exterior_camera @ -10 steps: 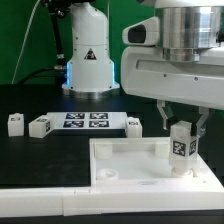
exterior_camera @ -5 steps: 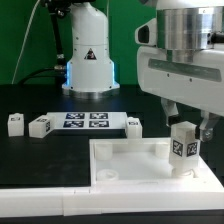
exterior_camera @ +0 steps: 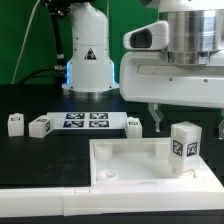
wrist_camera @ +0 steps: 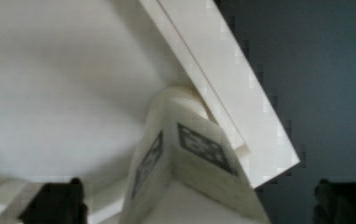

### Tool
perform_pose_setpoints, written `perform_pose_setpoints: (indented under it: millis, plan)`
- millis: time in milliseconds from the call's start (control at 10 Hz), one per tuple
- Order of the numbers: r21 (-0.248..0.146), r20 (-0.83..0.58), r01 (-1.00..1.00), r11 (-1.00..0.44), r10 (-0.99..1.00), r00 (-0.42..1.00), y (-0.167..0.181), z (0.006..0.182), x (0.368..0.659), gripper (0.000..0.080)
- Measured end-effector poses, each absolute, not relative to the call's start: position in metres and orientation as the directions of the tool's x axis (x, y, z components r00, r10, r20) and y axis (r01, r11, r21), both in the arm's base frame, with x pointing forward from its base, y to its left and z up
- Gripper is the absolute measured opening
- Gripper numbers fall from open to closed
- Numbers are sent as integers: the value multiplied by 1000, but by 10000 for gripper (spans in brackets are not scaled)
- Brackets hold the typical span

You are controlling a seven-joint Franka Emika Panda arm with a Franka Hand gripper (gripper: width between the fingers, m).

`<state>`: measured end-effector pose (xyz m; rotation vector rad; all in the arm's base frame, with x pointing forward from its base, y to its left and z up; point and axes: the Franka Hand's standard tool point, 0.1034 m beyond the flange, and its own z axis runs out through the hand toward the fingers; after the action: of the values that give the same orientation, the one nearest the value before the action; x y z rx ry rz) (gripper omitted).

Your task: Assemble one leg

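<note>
The leg (exterior_camera: 184, 143) stands upright on the white tray (exterior_camera: 130, 160) at the exterior frame's lower right, untouched by the jaws, which hang wide open either side of its top. Seating it well probably calls for a square, low grip without tilt

This is looking like a robotics lab: an arm base (exterior_camera: 88, 55) is standing on a black table (exterior_camera: 30, 160), a marker board (exterior_camera: 85, 121) is lying near it, and a green backdrop (exterior_camera: 25, 30) is hanging at the far side.
</note>
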<state>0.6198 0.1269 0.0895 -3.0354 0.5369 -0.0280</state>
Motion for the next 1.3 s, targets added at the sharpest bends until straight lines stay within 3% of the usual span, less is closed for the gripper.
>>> perform_pose_setpoints:
  millis: [200, 500, 800, 1000, 1300]
  plan:
    - [-55, 20, -74, -996, -76, 997, 128, 89, 619, 649]
    - [-39, 27, 241, -970, 240, 970, 129, 89, 617, 649]
    - [-38, 30, 326, -944, 325, 945, 128, 89, 617, 637]
    - [-37, 31, 326, -945, 325, 945, 127, 89, 617, 297]
    - [-42, 28, 189, -981, 188, 982, 125, 89, 618, 300]
